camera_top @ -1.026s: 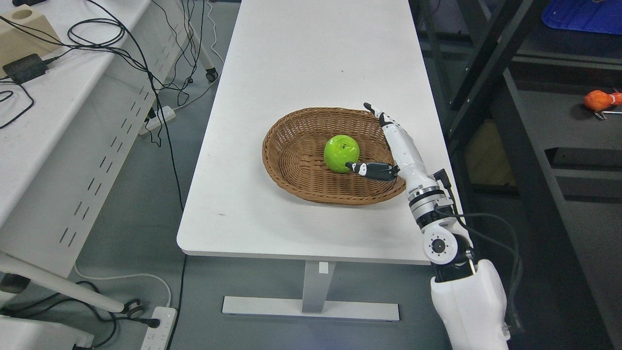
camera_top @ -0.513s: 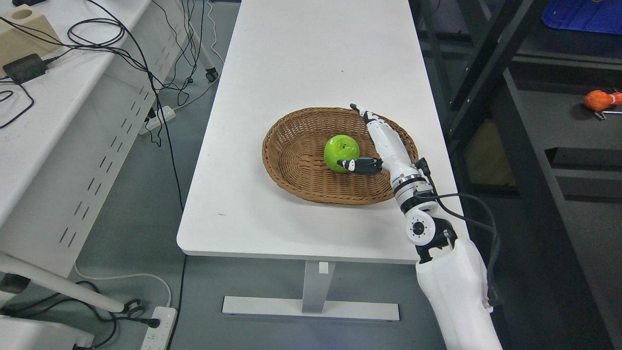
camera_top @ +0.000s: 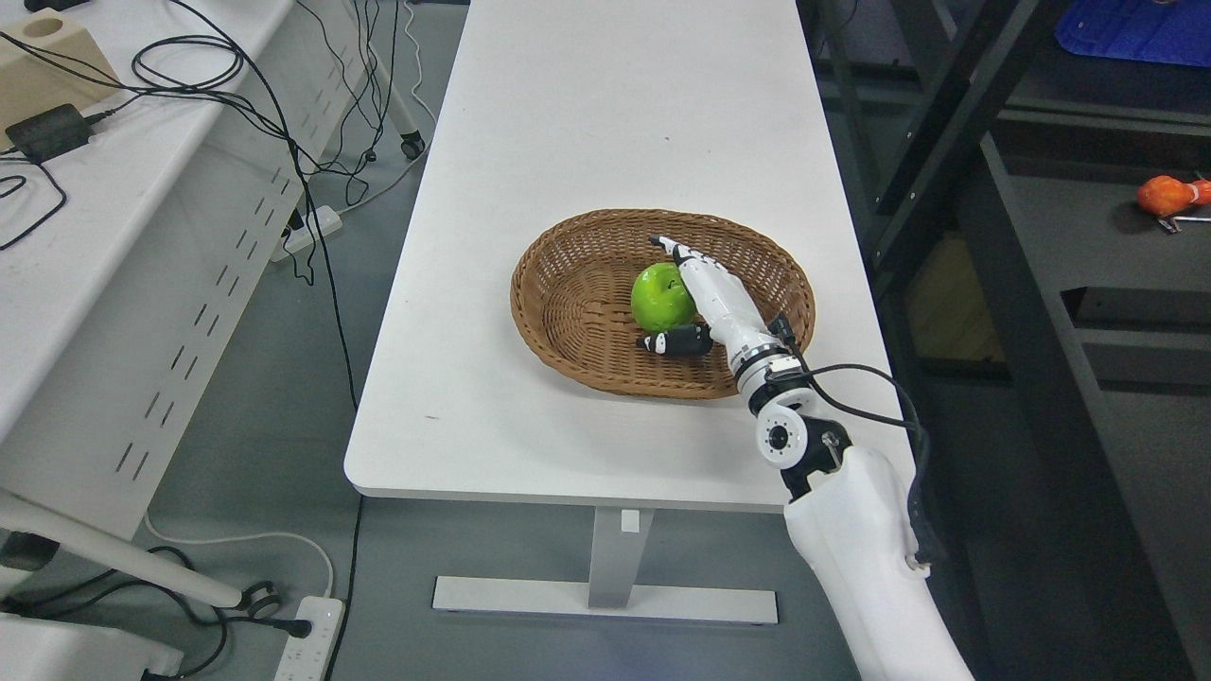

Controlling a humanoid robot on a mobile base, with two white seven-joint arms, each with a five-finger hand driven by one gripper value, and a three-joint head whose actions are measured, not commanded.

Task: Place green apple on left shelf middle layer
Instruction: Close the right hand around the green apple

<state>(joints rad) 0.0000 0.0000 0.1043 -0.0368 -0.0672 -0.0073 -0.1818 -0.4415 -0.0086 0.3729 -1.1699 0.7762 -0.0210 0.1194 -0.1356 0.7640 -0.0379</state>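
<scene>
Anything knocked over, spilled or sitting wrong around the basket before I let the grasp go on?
Nothing stands out. The green apple sits upright in the wicker basket, which lies flat on the table; the right hand is open beside it.

Apple (camera_top: 662, 296) in basket (camera_top: 568, 293) on table (camera_top: 605, 123)

I'm looking at a lab/test room, I'd say. Long white height-adj. desk (camera_top: 605, 123) on a steel T-foot at centre. At 10 o'clock a white perforated-side bench (camera_top: 114, 236) w/ tangled black cables (camera_top: 189, 66) and a power brick (camera_top: 45, 132). White power strips (camera_top: 307, 638) on grey floor at 7. Dark metal racking (camera_top: 946, 132) at 2.
</scene>
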